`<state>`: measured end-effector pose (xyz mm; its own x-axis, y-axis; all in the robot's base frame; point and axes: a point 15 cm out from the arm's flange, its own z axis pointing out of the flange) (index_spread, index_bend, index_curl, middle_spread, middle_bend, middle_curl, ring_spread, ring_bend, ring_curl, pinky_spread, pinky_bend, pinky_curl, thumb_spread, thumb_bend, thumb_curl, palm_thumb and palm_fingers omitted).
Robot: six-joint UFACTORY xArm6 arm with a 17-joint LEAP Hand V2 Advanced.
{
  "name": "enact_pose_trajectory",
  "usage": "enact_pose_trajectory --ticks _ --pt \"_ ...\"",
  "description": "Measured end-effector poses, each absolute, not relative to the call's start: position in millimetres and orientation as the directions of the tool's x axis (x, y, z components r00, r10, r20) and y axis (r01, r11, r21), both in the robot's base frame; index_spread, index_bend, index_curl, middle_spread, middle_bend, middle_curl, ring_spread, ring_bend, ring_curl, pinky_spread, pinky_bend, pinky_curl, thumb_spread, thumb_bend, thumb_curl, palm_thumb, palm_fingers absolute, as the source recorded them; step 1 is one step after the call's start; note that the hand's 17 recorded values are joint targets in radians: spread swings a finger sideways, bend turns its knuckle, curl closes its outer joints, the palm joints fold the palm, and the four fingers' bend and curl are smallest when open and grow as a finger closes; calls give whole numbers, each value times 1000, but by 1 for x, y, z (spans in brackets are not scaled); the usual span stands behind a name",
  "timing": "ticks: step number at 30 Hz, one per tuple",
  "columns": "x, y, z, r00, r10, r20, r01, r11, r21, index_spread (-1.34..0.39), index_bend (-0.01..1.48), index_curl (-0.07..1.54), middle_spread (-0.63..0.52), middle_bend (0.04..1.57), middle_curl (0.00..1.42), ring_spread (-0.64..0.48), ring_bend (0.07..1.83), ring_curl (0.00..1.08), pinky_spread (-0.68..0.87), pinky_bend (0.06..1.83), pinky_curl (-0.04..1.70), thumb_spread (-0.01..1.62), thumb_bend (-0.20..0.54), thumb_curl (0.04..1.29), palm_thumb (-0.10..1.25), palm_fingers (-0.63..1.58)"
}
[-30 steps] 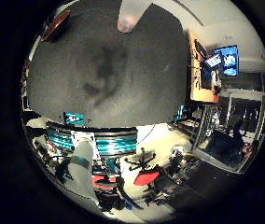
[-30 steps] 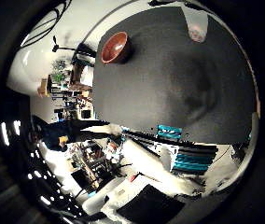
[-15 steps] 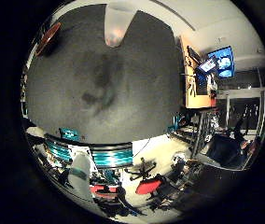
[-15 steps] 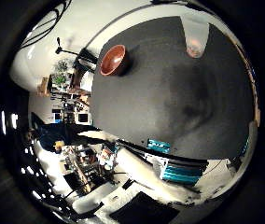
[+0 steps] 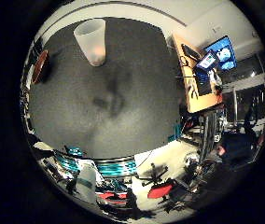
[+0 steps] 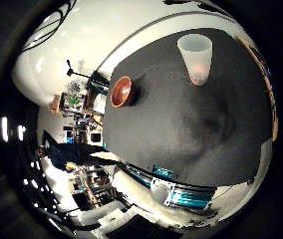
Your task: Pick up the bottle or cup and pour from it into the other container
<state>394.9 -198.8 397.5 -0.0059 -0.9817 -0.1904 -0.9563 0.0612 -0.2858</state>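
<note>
A dark grey mat (image 6: pixel 191 134) covers the table and fills the middle of both palm views, seen from above by the robot's right hand.

In the thumb-side view, a brown wooden bowl (image 6: pixel 121 91) sits near the mat's edge at about ten o'clock from the mat's centre. It stands on its base with its opening facing up. Further right, at about one o'clock, a translucent white plastic cup (image 6: pixel 196 58) stands upright on the mat. Its rim is wide, it narrows toward the base, and something pale orange shows inside at the bottom. Cup and bowl stand well apart, with bare mat between them. A soft dark shadow lies on the mat below the cup.

In the little-finger-side view, the same bowl shows only as a reddish sliver at the mat's edge at about nine o'clock, and the cup is at about eleven o'clock. A blurred shadow marks the mat's middle. To the right, at about two o'clock, an orange wooden desk (image 5: pixel 193 86) holds a lit monitor (image 5: pixel 222 51).

Teal and white parts (image 6: pixel 181 194) sit at the mat's near edge, around six o'clock. I cannot tell whether the hand's fingers are spread or curled. Nothing touches the cup.
</note>
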Motion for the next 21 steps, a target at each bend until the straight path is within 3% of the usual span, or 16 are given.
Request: enact_pose_trajectory --ticks 21 --pt "442 -282 379 -59 -887 -457 -910 237 -341 -215 150 253 85 215 337 156 245 270 334 344 318 980 -28 286 311 46"
